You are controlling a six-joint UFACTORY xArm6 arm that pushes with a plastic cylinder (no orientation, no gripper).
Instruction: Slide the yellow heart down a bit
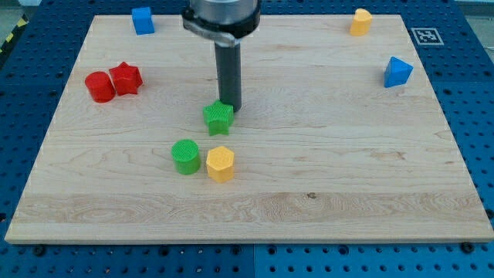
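Contact is showing between my tip (231, 106) and the green star (218, 118), the bare rod grasping nothing. Far to its right and above, the yellow heart (360, 22) is sitting, probably light, rigid and easy-sliding, best pushed on its upper edge. Further right, a square marker (427, 35) is carrying no readable words.

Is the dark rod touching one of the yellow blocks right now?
No, my tip sits against the green star, with both yellow blocks clear of it.
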